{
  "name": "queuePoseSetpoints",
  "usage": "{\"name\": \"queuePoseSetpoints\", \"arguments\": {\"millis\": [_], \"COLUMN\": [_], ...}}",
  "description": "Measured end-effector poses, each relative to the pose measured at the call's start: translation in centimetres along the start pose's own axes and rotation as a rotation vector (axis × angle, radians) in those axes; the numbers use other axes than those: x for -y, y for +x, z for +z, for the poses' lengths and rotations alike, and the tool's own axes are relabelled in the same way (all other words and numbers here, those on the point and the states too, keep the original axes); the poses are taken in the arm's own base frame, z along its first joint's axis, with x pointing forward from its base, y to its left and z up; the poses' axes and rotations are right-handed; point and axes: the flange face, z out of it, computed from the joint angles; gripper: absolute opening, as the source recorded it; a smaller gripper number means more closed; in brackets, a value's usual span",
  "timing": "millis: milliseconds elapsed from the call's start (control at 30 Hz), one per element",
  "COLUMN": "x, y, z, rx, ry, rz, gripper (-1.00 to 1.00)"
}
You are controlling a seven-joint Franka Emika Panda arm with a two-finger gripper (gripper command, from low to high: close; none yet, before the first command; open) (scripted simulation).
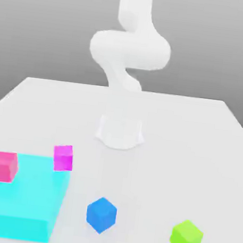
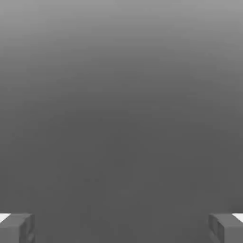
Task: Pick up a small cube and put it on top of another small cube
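The gripper (image 2: 121,228) is spread fully, nothing held. The lime-green cube (image 1: 186,237) is seen on the table (image 1: 197,133), at the exterior view's right of the blue cube (image 1: 101,215), apart from it, untouched.

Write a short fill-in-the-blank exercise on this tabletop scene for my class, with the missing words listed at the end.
1. The pink cube rests on a flat ____ platform.
2. The cube between the platform and the lime-green cube is ____.
3. The gripper has its two fingers spread ____, with nothing between them.
4. The magenta cube sits at the platform's far ____.

Missing words: cyan; blue; open; corner
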Motion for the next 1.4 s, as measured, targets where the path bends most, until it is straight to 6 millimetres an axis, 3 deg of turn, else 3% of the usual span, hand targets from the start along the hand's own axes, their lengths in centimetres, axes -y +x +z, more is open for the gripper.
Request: {"name": "queuePoseSetpoints", "arguments": {"millis": [167, 367, 567, 767, 867, 1000, 1033, 1267, 1400], "x": [1.3, 1.3, -0.5, -4.2, -6.7, -9.1, -9.6, -9.7, -7.7], "y": [-3.2, -9.3, -17.4, -26.7, -30.9, -33.8, -34.3, -34.5, -32.4], "z": [10.1, 20.8, 30.0, 36.9, 39.7, 43.4, 44.1, 44.2, 41.1], "rx": [0.121, 0.267, 0.421, 0.581, 0.650, 0.664, 0.665, 0.665, 0.665], "ry": [-0.080, -0.162, -0.233, -0.295, -0.320, -0.325, -0.325, -0.325, -0.325], "rz": [-0.110, -0.243, -0.382, -0.518, -0.571, -0.581, -0.581, -0.582, -0.582], "gripper": [0.00, 0.00, 0.00, 0.00, 0.00, 0.00, -1.00, -1.00, -1.00]}}
